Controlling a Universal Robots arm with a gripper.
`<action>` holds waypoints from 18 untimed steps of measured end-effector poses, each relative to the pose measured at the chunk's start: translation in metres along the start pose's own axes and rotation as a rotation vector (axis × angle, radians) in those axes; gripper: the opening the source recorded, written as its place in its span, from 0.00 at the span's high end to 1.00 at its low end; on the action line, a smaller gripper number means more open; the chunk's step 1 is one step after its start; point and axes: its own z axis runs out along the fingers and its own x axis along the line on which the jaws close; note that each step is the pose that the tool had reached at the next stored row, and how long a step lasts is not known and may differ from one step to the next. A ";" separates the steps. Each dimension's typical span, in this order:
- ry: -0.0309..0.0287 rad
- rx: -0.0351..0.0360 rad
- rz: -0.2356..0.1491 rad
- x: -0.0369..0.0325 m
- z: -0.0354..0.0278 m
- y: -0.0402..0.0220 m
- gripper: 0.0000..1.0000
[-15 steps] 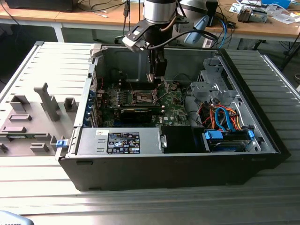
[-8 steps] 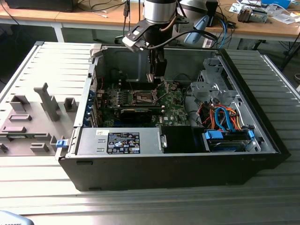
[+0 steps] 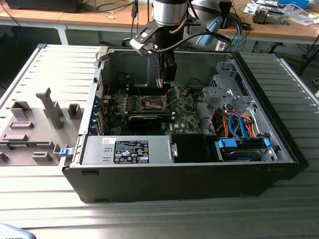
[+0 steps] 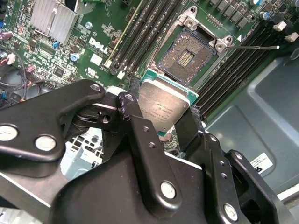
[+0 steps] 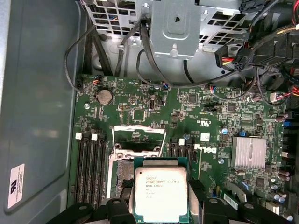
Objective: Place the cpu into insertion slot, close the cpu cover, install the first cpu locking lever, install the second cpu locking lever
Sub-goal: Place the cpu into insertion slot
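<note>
My gripper (image 3: 166,78) hangs inside the open computer case, above the green motherboard (image 3: 185,107). It is shut on the cpu (image 4: 163,105), a flat square chip with a silvery top, with one black finger on each of two opposite edges. In the first wrist view the cpu (image 5: 160,192) hovers over the insertion slot (image 5: 120,176) and covers most of it. The slot (image 4: 187,53) lies bare, with its dark contact field showing. The cpu cover (image 5: 139,139) stands raised at the slot's far side. A thin lever rod (image 4: 254,47) sticks out beside the socket.
Black memory slots (image 4: 140,32) flank the socket and a finned heatsink (image 5: 248,152) sits close by. A metal drive cage (image 3: 227,92) with orange and blue cables (image 3: 239,127) fills the exterior view's right. A power supply (image 3: 129,151) lies at the case front. A grey fixture block (image 3: 35,124) stands outside the case.
</note>
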 end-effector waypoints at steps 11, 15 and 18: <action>0.0728 -0.0058 0.005 0.0004 -0.0001 -0.0045 0.45; 0.0732 -0.0058 0.006 0.0004 0.0000 -0.0045 0.45; 0.0732 -0.0059 0.006 0.0004 0.0001 -0.0050 0.45</action>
